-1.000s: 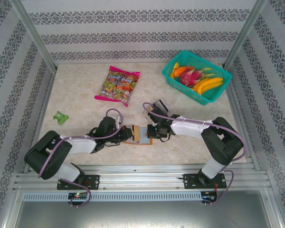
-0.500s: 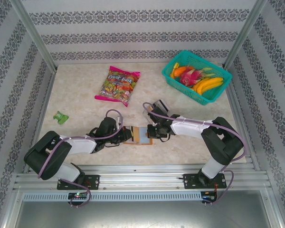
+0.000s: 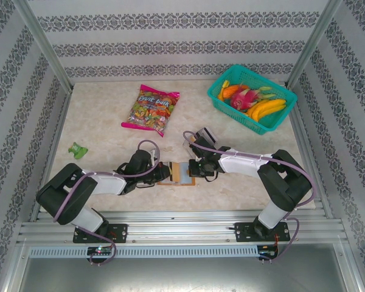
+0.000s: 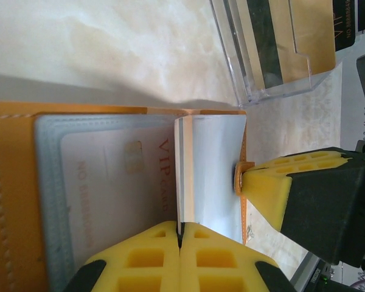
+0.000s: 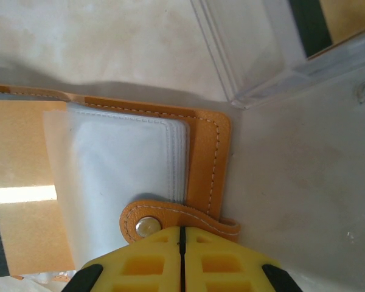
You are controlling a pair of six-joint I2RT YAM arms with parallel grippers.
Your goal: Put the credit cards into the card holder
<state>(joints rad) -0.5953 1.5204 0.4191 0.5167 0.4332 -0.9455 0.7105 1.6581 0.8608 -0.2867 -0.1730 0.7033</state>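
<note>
left claw [image 4: 179, 230] is pressed together on the bottom edge of a thin tan-gold card [image 4: 210, 164], held edge-on over the open card holder [image 4: 12, 182]. right claw [image 5: 181, 234] is also pressed together, its tips on the end of the snap tab [image 5: 170, 213]; can't tell whether the tab is pinched or just pinned to the table [image 4: 97, 42]. Risks as I see them: the grip is only on the card's rim, so any contact with a sleeve lip could pivot it or pop it out. The clear sleeves [image 5: 128, 158] look limp and stacked, so the corner could slide between leaves instead of into a pocket, or buckle them. If the tab slips free, the holder probably skates toward the clear tray [image 4: 267, 55] just beside it. The holder lies open at the table's near middle, between both claws: orange-brown cover with pale stitching, and one sleeve already holds a pale card marked VIP [image 4: 115, 176]. Black and tan cards [image 4: 264, 36] stand in the tray.
</note>
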